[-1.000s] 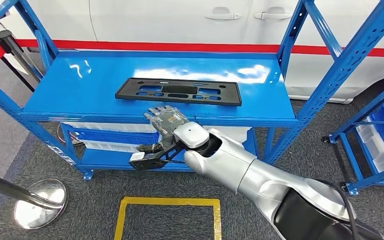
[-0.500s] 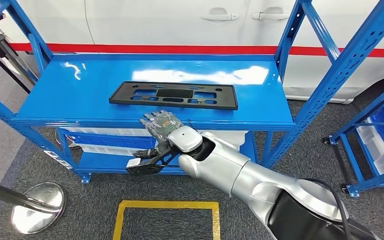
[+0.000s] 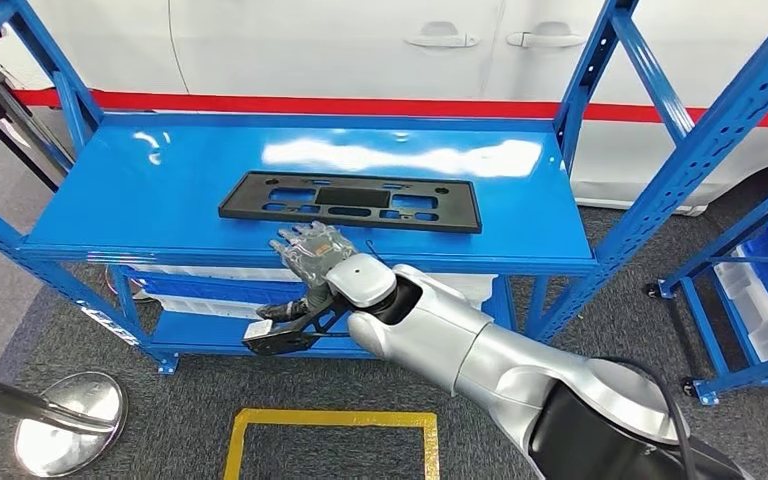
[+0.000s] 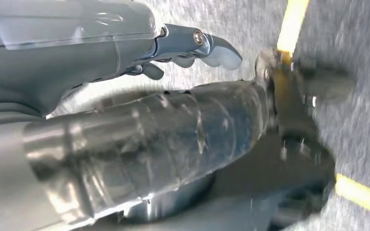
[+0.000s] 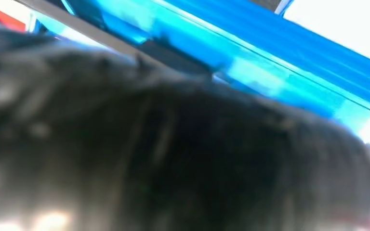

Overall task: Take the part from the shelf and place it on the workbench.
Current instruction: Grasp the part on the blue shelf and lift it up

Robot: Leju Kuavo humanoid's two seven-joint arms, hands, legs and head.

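Observation:
A flat black frame-shaped part (image 3: 350, 200) lies on the top deck of the blue shelf (image 3: 140, 190), near the middle. My right hand (image 3: 310, 250) reaches in from below, palm down with its fingers spread, over the shelf's front edge. It is just short of the part's near edge and holds nothing. In the right wrist view the right hand (image 5: 173, 159) is a dark blur under the blue shelf edge (image 5: 279, 53). My left hand (image 4: 192, 48) hangs over grey floor, fingers loosely apart and holding nothing.
Blue uprights (image 3: 585, 100) flank the deck. White bins (image 3: 200, 290) sit on the lower level. A white car stands behind a red barrier belt. A chrome stanchion base (image 3: 55, 420) and a yellow floor marking (image 3: 330, 440) lie in front. Another blue rack (image 3: 760, 290) stands right.
The whole picture has shifted slightly, so the camera moved. My right hand has drifted a little left along the shelf's front edge; the part lies as before.

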